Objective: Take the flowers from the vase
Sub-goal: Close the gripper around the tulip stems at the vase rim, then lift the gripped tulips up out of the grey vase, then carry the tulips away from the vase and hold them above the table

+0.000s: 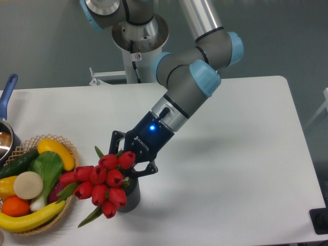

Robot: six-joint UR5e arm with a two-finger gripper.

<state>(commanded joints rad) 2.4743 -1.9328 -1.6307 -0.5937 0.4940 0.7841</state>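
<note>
The flowers (105,183), a tight bunch of red tulip buds with green leaves, stand in the vase (131,199) and lean out to the left, toward the basket. The vase is a short dark grey cylinder near the table's front edge, mostly hidden by the buds and the gripper. My gripper (130,165) reaches down from the upper right to just above the vase mouth. Its fingers are closed, one on each side of the top of the bunch. The fingertips are hidden behind the buds, so no contact with the stems shows.
A wicker basket (69,148) with a banana, cucumber, orange and other produce stands at the front left, touching the flowers' left side. A pot with a blue handle (7,92) sits at the left edge. The arm's base (137,36) is at the back.
</note>
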